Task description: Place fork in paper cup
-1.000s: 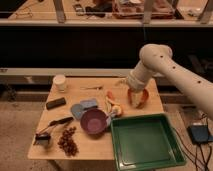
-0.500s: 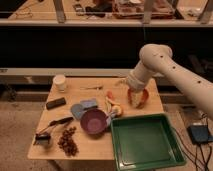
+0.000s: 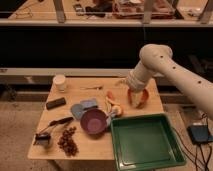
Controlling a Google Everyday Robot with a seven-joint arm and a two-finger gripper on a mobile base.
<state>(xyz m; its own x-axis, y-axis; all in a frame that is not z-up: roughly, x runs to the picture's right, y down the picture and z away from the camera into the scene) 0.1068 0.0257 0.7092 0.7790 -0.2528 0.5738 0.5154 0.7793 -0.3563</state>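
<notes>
Looking down at the tabletop (image 3: 95, 147), you see your tool (image 3: 121, 82) near the back edge, a bit right of the middle. It hangs high over the wood, at the end of the white arm (image 3: 165, 65) that comes in from the right. Its fingers are spread apart and hold nothing.

The fork (image 3: 93, 88) lies flat on the wood just left of the tool, not touching it. It points side to side. The cup (image 3: 60, 82) stands up straight at the back left corner, well apart from the tool. The fork lies between the cup and the tool. The fork is not in the cup.

Just under the arm sits an orange bowl (image 3: 138, 97), near the right edge. Some orange and yellow bits (image 3: 114, 106) lie to its left. A purple bowl (image 3: 93, 121) sits in the middle, near the front. Two grey flat things (image 3: 84, 106) lie just behind it. A black block (image 3: 55, 103) lies at the left side. A black-handled utensil (image 3: 59, 122) lies in front of the block. A brown bunch (image 3: 67, 141) lies at the front left, and beside it sits a small thing (image 3: 42, 140) you cannot make out. A green tray (image 3: 145, 142) sits at the front right corner and sticks out past the edge.
</notes>
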